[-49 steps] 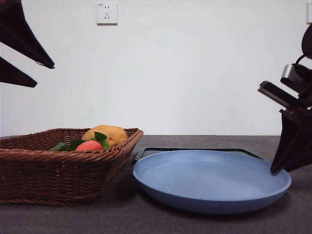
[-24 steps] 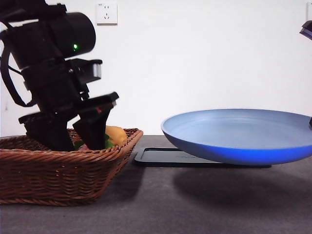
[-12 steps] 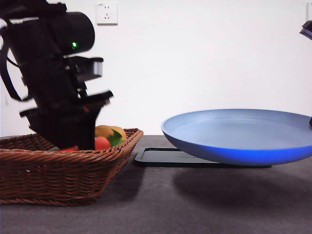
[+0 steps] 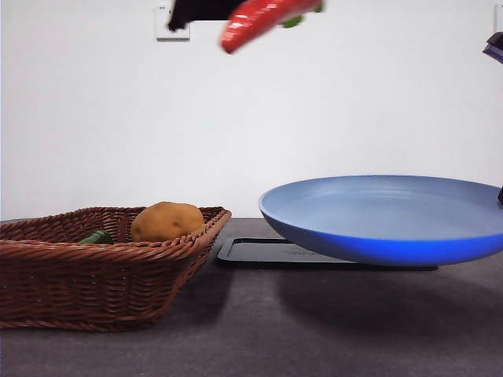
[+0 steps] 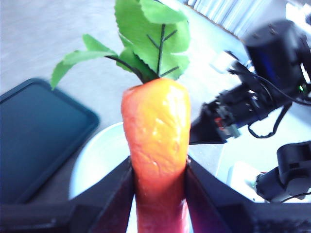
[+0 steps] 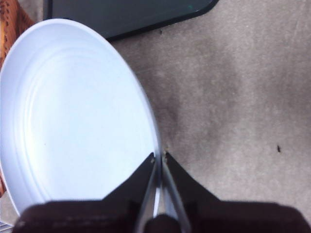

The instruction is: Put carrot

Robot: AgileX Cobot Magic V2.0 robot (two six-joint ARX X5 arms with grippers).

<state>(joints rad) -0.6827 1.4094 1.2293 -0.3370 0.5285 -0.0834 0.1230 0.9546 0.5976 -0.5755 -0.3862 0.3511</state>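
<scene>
Transfer step: your left gripper (image 5: pixel 158 194), clamped on the carrot (image 4: pixel 255 20), carries it high at twelve o'clock; next, lower it onto the plate (image 4: pixel 385 236) that your right gripper (image 6: pixel 159 167) pinches by the rim.

A basket (image 4: pixel 94 271) is set at the table's (image 4: pixel 251 345) left, a potato (image 4: pixel 167 221) lying in it. To its right, a plate (image 4: pixel 377 220) is held above a tray (image 4: pixel 259 253).
</scene>
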